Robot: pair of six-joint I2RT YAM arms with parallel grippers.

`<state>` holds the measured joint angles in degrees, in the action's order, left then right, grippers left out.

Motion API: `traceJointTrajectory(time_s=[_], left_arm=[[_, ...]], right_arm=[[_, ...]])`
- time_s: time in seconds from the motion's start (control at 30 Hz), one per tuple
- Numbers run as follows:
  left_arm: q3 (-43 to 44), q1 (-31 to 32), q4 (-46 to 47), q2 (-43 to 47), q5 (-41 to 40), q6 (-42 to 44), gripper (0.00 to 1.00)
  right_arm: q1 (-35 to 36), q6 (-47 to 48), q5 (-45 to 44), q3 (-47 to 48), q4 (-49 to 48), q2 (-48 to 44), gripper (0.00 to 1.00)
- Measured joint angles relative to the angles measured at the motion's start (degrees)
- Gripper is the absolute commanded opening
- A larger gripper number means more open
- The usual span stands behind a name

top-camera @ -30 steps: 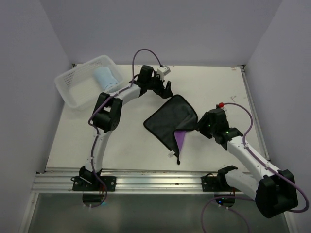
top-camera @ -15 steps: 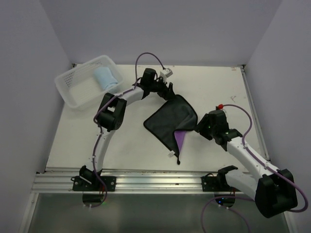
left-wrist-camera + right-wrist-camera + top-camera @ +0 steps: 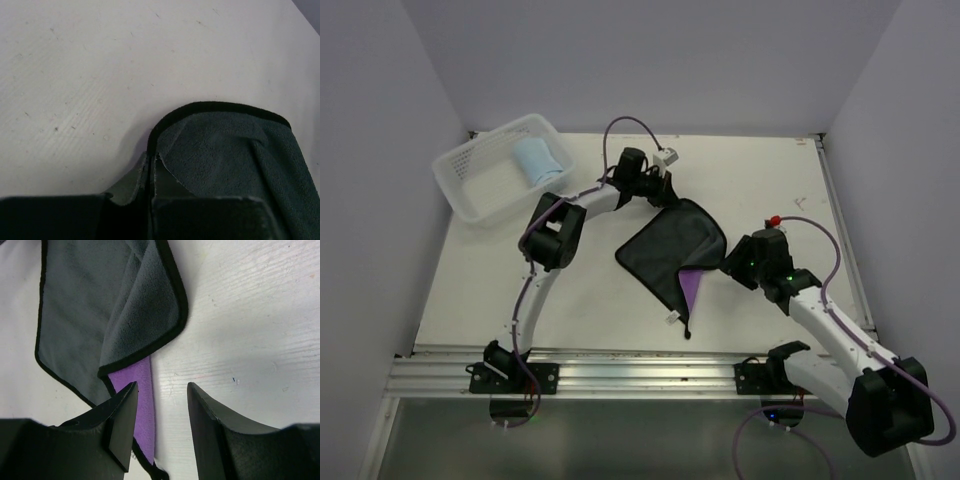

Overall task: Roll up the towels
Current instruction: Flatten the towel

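Soft, light and limp, the dark grey towel (image 3: pixel 665 250) lies on the table (image 3: pixel 500 290) right of the basket (image 3: pixel 460 180). The left end effector (image 3: pixel 150 172) is clamped on its back corner. The right end effector (image 3: pixel 162 390) hangs, jaws apart, over the opposite hem, likely the surest hold. The blue towel (image 3: pixel 535 160) sits inside the basket.

A: The dark towel (image 3: pixel 235 160) runs out of the left wrist view from 3 to 5 o'clock.
B: And the left gripper (image 3: pixel 151 167) is a dark blur, cut at 6 o'clock. How much cloth it pinches is hidden.
A: Right wrist view: towel cut off at 12 o'clock.
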<state>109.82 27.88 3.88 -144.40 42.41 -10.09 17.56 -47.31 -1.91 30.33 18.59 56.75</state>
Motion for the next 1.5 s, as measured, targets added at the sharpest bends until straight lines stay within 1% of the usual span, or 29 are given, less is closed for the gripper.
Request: traceJointTrajectory(time_s=[0.13, 0.23, 0.27, 0.3, 0.37, 0.4, 0.47, 0.57, 0.67, 0.7, 0.77, 1.0, 1.13, 1.27, 1.5], left_arm=[[-5.1, -0.1, 0.1, 2.5, -0.5, -0.5, 0.0], [-12.6, -0.3, 0.0, 8.2, -2.9, -0.3, 0.0], [-15.8, -0.3, 0.0, 11.0, -4.5, -0.2, 0.0], [-18.9, -0.5, -0.2, 14.1, -5.8, -0.2, 0.0], [-24.5, -0.8, -0.5, 20.7, -9.0, -0.2, 0.0], [-26.8, -0.9, -0.7, 24.0, -10.7, -0.2, 0.0], [-31.4, -1.2, -0.8, 31.0, -14.3, -0.3, 0.0], [-38.5, -1.3, -0.9, 40.5, -19.0, -0.3, 0.0], [-43.9, -1.4, -3.1, 47.3, -24.6, -0.2, 0.0], [-44.9, -1.4, -4.0, 48.3, -26.3, -0.2, 0.0], [-45.7, -1.4, -6.3, 48.9, -29.3, -0.2, 0.0], [-45.4, -1.5, -13.5, 48.8, -35.5, 0.2, 0.0], [-45.9, -1.5, -14.3, 48.8, -36.8, 0.2, 0.0], [-46.3, -1.5, -14.4, 48.8, -37.5, 0.2, 0.0], [-46.3, -1.5, -14.4, 48.8, -37.8, 0.2, 0.0]], right_arm=[[0.0, 0.0, 0.0, -0.3, 0.3, -2.1, 0.49], [0.0, 0.0, 0.0, -0.5, 0.3, -2.7, 0.49], [0.0, 0.0, 0.0, -0.5, 0.3, -2.7, 0.47], [0.0, 0.0, 0.0, -0.5, 0.2, -2.5, 0.42], [-0.1, -0.2, 0.1, -0.8, -0.6, -1.7, 0.38], [-0.2, -0.5, 0.2, -0.8, -1.1, -0.7, 0.36], [-0.4, -0.9, 0.4, -0.9, -2.6, 2.0, 0.35], [-0.6, -1.2, 2.6, -0.9, -6.5, 8.3, 0.35], [-0.6, -0.6, 5.1, 0.0, -8.8, 15.1, 0.33], [-0.6, -0.2, 6.0, 0.7, -9.5, 17.0, 0.31], [-0.6, 0.5, 7.3, 2.3, -10.6, 20.2, 0.31], [-0.6, 3.1, 9.9, 9.2, -15.6, 25.9, 0.36], [-0.6, 3.8, 13.1, 14.8, -18.9, 33.2, 0.36], [-0.6, 4.3, 15.5, 18.1, -20.7, 39.6, 0.39], [0.2, 5.3, 18.0, 21.2, -22.3, 45.4, 0.4]])
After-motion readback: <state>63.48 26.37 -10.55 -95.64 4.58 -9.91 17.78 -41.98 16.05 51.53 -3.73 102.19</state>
